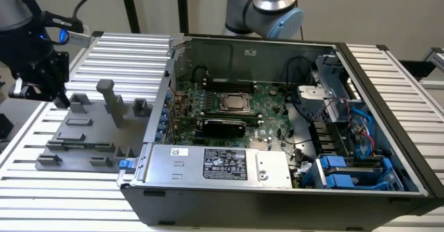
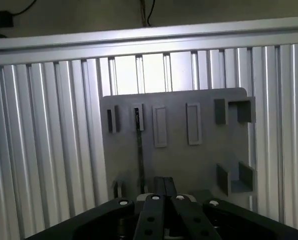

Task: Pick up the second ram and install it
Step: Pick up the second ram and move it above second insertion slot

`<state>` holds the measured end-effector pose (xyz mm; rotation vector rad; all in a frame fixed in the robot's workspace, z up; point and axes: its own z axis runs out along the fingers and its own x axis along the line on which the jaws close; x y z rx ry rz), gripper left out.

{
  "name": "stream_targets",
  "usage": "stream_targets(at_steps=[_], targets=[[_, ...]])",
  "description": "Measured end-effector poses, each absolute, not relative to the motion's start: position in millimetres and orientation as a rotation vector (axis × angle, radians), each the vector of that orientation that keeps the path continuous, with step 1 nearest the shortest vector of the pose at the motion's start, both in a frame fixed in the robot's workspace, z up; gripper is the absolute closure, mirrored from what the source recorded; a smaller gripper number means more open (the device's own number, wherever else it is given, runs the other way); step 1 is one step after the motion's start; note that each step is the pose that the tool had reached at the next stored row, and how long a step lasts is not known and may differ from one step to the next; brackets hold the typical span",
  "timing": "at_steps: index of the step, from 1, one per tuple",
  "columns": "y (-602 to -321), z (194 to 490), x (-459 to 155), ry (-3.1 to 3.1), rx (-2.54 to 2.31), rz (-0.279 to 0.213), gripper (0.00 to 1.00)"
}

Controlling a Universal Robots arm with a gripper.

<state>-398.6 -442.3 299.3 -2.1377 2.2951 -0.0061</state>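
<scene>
A ribbed aluminium table (image 1: pixel 388 81) is seen, and on it, toward the exterior view's right, an open computer case (image 1: pixel 277 203) is laid on its side. Inside the case a green main board (image 1: pixel 271 104) is mounted, with a square processor socket (image 1: pixel 236 103) near its middle and long black slots (image 1: pixel 229 84) just beyond it. A grey power box (image 1: pixel 215 164) with a printed label is fitted along the near wall. Blue drive holders (image 1: pixel 347 172) are packed into the corner at the exterior view's right, with red and blue wires (image 1: pixel 361 130) run above them. Beside the case, at the exterior view's left, a grey tray (image 1: pixel 76 138) is set on the table, touching or nearly touching the case wall. Several raised blocks and a tall post (image 1: pixel 106 94) stand on it. A second robot arm (image 1: pixel 267 5) is seen behind the case. The claw (image 1: pixel 52 94) is hung over the tray's far corner, apart from the case. In the wrist view the claw (image 2: pixel 164 186) is pointed at the tray (image 2: pixel 188 165), and its fingers (image 2: pixel 159 187) are drawn together with nothing seen between them. A thin dark strip (image 2: pixel 138 150), taken for the ram stick seen edge-on, is stood in one of the tray's slots, just beside the claw's tips and not gripped.
</scene>
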Motion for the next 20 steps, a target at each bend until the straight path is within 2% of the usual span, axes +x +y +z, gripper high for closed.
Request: stream_targets(at_steps=[13, 14, 20], targets=[[-453.0, 278.7, -398.4, 2.208, -2.228, -0.005, 1.00], [-453.2, 276.9, -398.3, 2.201, -2.235, -0.005, 0.00], [-456.0, 266.6, -397.1, 2.189, -2.246, -0.005, 0.00]])
